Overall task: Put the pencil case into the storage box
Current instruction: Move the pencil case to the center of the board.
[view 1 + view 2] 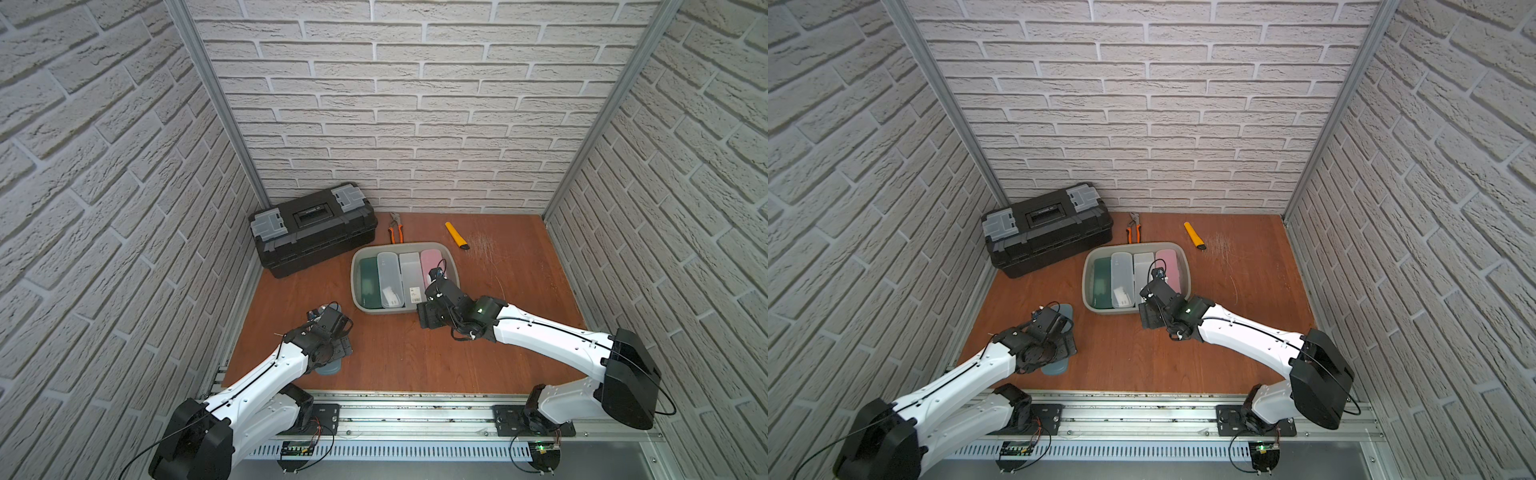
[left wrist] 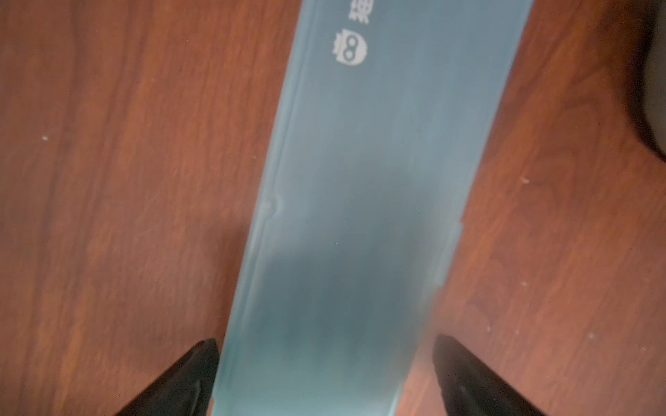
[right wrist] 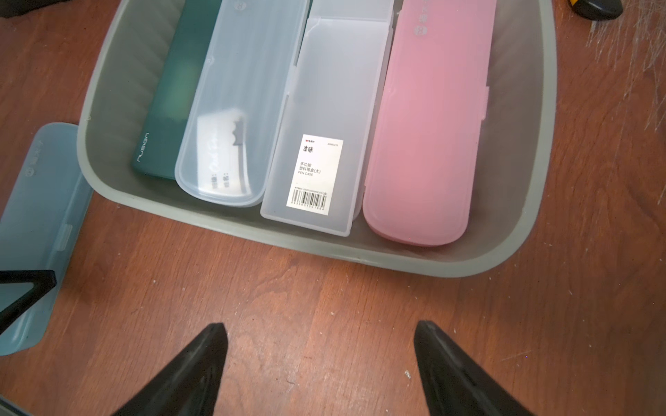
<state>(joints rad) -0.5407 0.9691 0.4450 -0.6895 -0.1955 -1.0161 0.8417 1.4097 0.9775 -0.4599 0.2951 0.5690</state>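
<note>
A translucent blue pencil case (image 2: 360,180) lies flat on the wooden table at the front left, mostly hidden under my left arm in both top views (image 1: 331,368) (image 1: 1055,368). My left gripper (image 2: 325,340) is open and straddles it: one finger is against its long edge, and bare wood shows between the other finger and the case. The grey-green storage box (image 1: 353,274) (image 3: 396,259) stands mid-table and holds several pencil cases side by side. My right gripper (image 3: 320,325) (image 1: 428,318) hangs open over bare table just in front of the box.
A black toolbox (image 1: 311,228) with grey latches stands at the back left. Orange-handled pliers (image 1: 395,230) and a yellow utility knife (image 1: 456,236) lie behind the storage box. Brick-patterned walls close in three sides.
</note>
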